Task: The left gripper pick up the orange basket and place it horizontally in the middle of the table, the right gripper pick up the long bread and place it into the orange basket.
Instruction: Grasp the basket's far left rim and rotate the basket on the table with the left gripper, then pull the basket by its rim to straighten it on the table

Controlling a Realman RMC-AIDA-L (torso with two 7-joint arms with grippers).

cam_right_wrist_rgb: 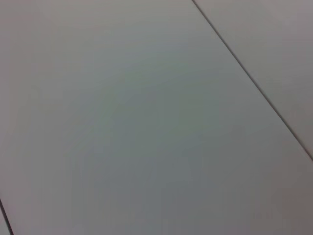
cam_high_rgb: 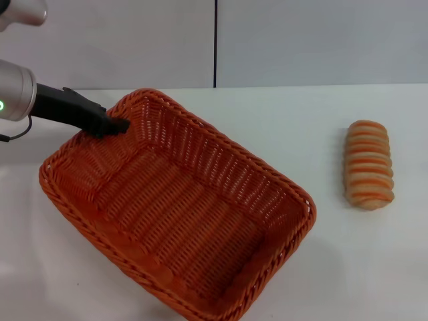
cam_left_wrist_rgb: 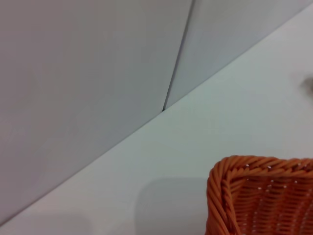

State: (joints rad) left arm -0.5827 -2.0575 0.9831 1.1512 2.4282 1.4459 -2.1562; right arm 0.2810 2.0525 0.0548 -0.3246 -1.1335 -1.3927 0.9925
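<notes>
The orange basket (cam_high_rgb: 177, 214) was seen filling the lower left and centre of the head view, lying slantwise on the white worktop (cam_high_rgb: 374, 267), one corner cut off by the bottom edge of the frame. Right of centre, well apart from it, the long bread (cam_high_rgb: 368, 164) lay untouched. Farther back, at the upper left, the left gripper (cam_high_rgb: 119, 124) was set at the basket's far rim; whether its fingers were closed on the rim could not be told. The basket step was judged to be in hand, and a turn to the horizontal would be called for next. Only a corner of the basket, the worktop and the wall were shown by the left wrist view; the right wrist view showed blank grey panels, and the right gripper was nowhere seen.
</notes>
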